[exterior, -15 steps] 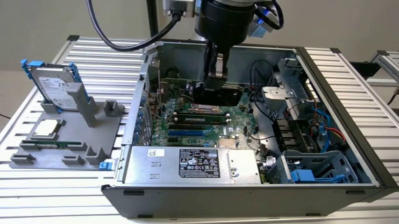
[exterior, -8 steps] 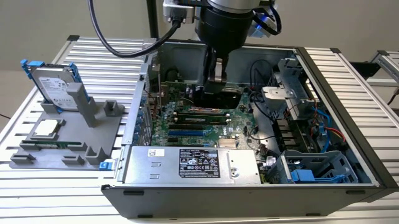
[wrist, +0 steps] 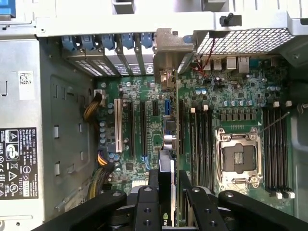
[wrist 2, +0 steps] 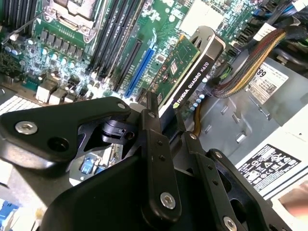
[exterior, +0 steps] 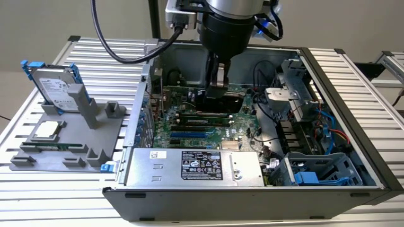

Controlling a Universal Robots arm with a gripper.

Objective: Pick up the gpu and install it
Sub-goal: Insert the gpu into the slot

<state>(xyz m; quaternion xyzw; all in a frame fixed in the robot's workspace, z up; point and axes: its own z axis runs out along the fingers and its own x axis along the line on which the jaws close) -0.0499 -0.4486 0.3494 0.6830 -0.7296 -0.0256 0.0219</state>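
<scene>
Closest to your wrist cameras are the black metal finger links of the gripper (wrist 2: pixel 166 122), and they are pinched onto the gpu (wrist 2: pixel 185 72), a thin flat green circuit-board card with a black shroud along one face and a silver metal bracket on one end. In the second wrist view the card stands on edge between the two fingers (wrist 2: pixel 153 144), running away from the wrist toward the board.

In the first wrist view you look straight down the card's edge (wrist: pixel 166 139): its silver bracket (wrist: pixel 166 57) sits at the rear slot openings of the open grey computer case (wrist: pixel 62 120), and its long axis lies parallel to the expansion slots on the green motherboard (wrist: pixel 231 96). The white expansion slot (wrist: pixel 117 126) lies off to one side; the card is over a slot between that one and the black memory slots (wrist: pixel 199 139). Whether its edge connector is already in the slot, you cannot tell.

In the exterior view the gripper (exterior: pixel 216 87) hangs vertically inside the case, directly above the middle of the motherboard (exterior: pixel 189 130). So the card is straight below the wrist, not offset.

On the grey parts stand (exterior: pixel 69 142) at the exterior view's left, the silver hard drive with blue rails (exterior: pixel 54 87) sits upright, well apart from the case.
</scene>
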